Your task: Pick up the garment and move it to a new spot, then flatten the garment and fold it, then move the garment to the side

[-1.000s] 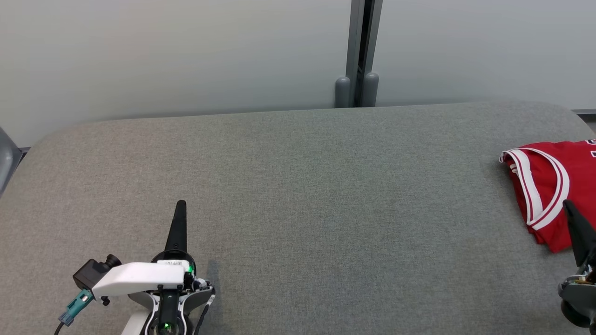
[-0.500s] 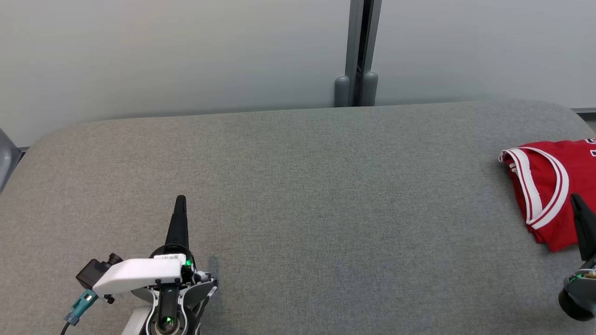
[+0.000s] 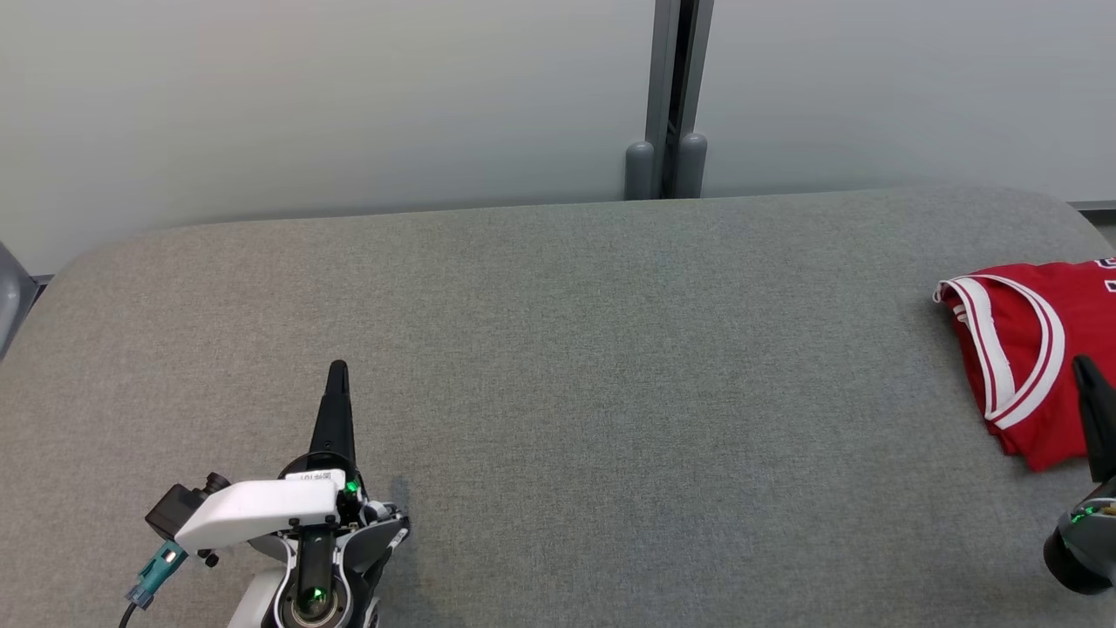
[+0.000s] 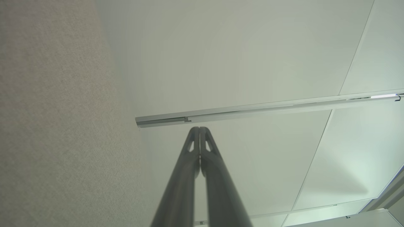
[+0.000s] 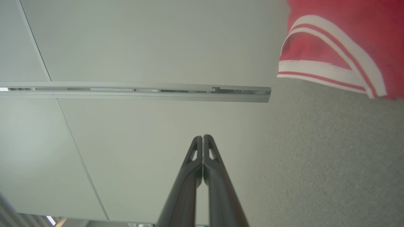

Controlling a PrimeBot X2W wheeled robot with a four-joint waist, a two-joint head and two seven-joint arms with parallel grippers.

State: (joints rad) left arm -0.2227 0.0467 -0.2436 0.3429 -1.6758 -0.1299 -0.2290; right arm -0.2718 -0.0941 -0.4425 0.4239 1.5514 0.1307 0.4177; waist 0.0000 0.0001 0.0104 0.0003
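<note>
Here, the red garment (image 3: 1020, 349) lies at the right edge of the grey tabletop (image 3: 610, 366); left gripper (image 3: 337, 371) and right gripper (image 3: 1084, 365) hover clenched, empty.

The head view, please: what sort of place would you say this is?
Probably an office-like test room for cloth folding: a grey fabric-covered surface, pale partition panels joined by a grey metal post behind it, and a red jersey with white trim.

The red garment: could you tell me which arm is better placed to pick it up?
Probably the right: the right gripper, shut, is close by the red garment; the left gripper is far across the table.
</note>
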